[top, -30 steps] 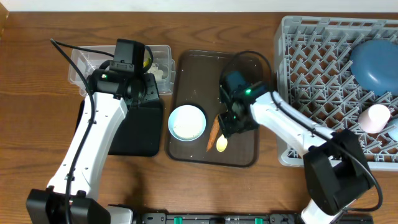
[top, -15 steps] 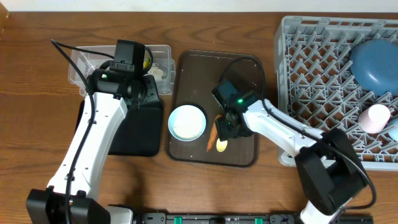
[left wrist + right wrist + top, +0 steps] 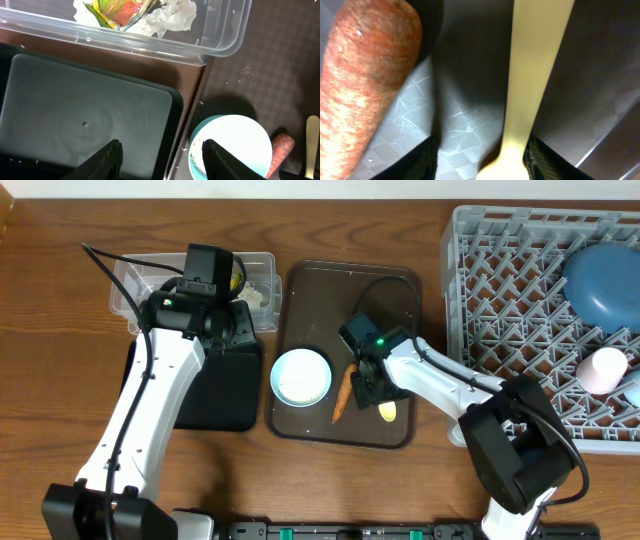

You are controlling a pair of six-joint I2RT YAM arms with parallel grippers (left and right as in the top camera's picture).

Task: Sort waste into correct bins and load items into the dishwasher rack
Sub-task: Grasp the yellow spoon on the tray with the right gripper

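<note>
Nearest the arms' bases, on the dark brown serving tray (image 3: pixel 330 290), the right pincer (image 3: pixel 482 161) stands partly open astride the pale yellow spoon (image 3: pixel 535 75), not clamped on its handle. The carrot-like stick (image 3: pixel 365 90) lies just beside it on the left, and the white bowl (image 3: pixel 301 376) sits beyond that. Over the black tray's (image 3: pixel 75 125) corner the left pincer (image 3: pixel 162 160) hangs partly open and empty. Farther back, the clear tub (image 3: pixel 220 30) holds the crinkly wrapper (image 3: pixel 120 10) and crumpled tissue (image 3: pixel 172 15). Off right on the tabletop (image 3: pixel 60 380), the grey dishwasher rack (image 3: pixel 510 290) carries the dark blue dish (image 3: pixel 605 280) and pink cup (image 3: pixel 603 368).
</note>
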